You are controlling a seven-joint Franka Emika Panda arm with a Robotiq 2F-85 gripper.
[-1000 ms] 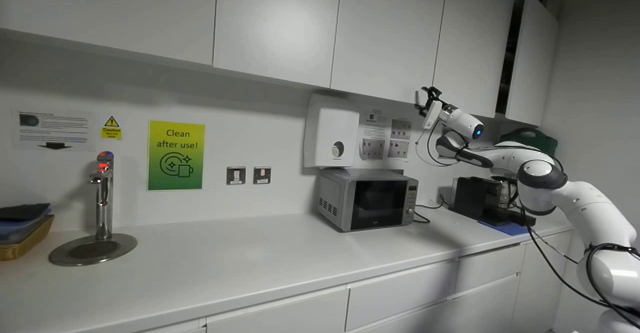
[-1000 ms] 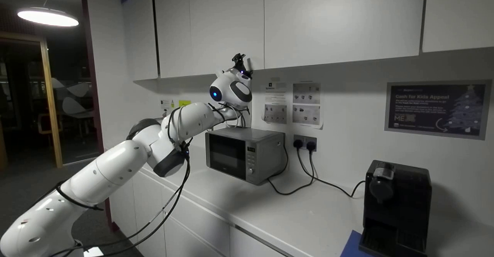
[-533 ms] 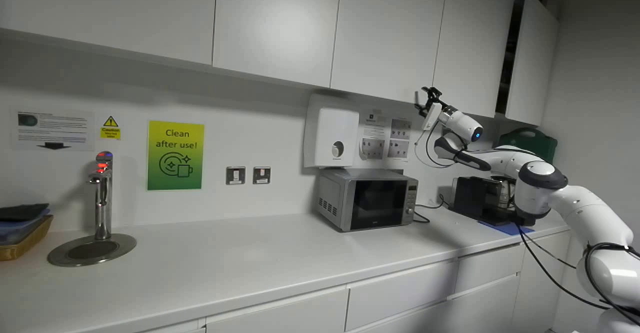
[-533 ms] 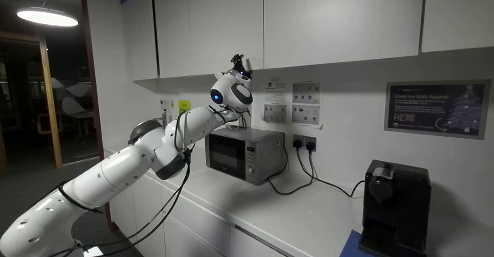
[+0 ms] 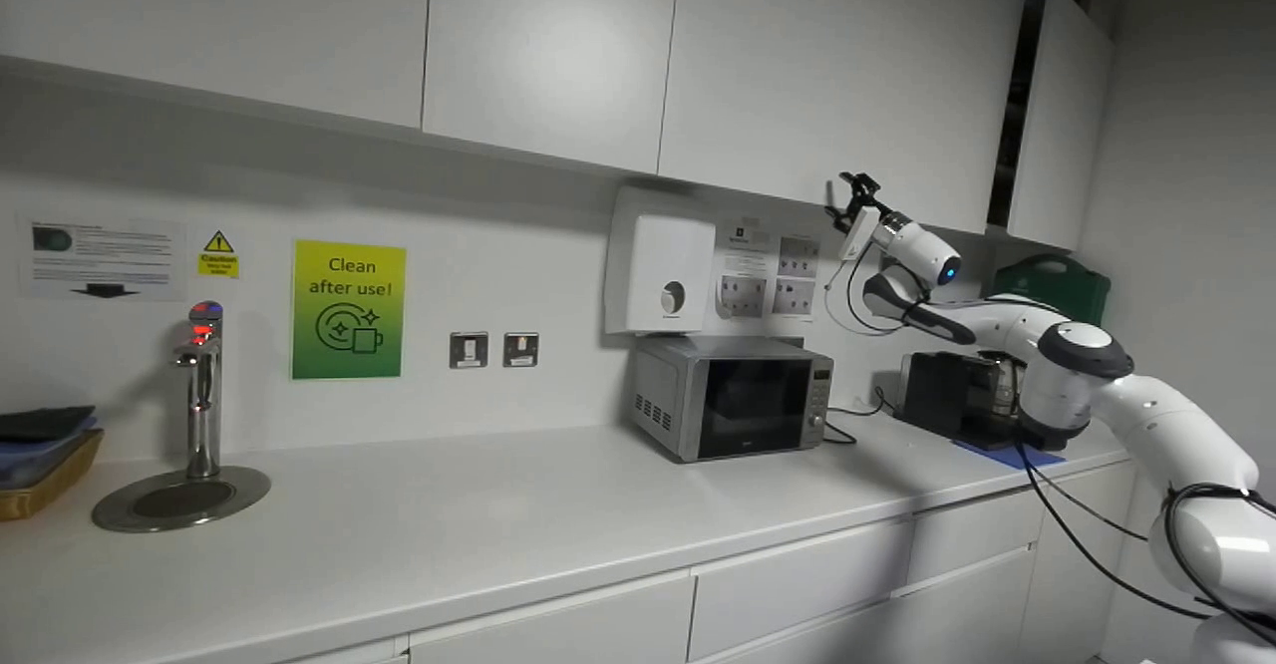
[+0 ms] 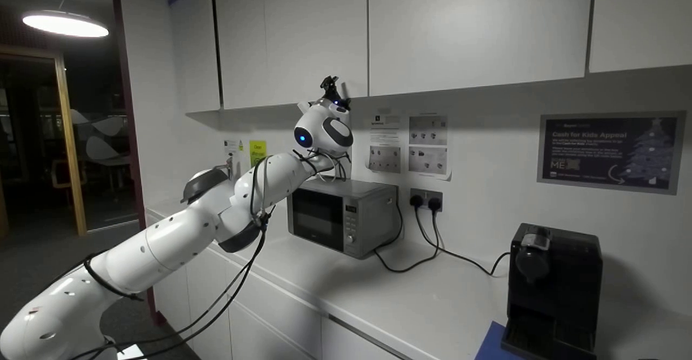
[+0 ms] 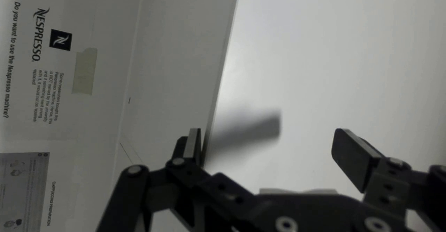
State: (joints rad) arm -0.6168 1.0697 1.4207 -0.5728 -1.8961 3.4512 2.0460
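White cupboards (image 5: pixel 543 41) line a pale kitchen wall above a long white bench (image 5: pixel 429 514). On the wall beneath them are a white dispenser (image 5: pixel 663 265) and, farther along, a green and yellow poster (image 5: pixel 348 310) reading "Clean after use!" Beside the poster, a chrome tap (image 5: pixel 205 395) stands upright over a round metal drain (image 5: pixel 177 499).

A robot arm (image 6: pixel 178 235), wrapped with black cables, reaches up over the bench, and its pincer (image 7: pixel 266 131) is at the bottom part of a white cupboard door (image 7: pixel 331 68). The pincer is released, its two fingers (image 7: pixel 353 159) spread wide. From the wrist, one finger overlaps the door's lower edge and the second is in front of its face; whether either touches, I cannot tell. A soft dark shadow (image 7: pixel 259 129) falls on the door between them. Past that edge, a printed Nespresso notice (image 7: pixel 37 35), turned sideways in this view, is fixed to the wall with a strip of tape (image 7: pixel 84 72).

Both exterior views place the door above a grey microwave (image 5: pixel 743 395), which sits on the bench just below the dispenser. In an exterior view, a black coffee machine (image 6: pixel 554 290) stands on a blue mat (image 6: pixel 491 344), with a cable (image 6: pixel 467 260) leading to it from a wall socket (image 6: pixel 426 192).
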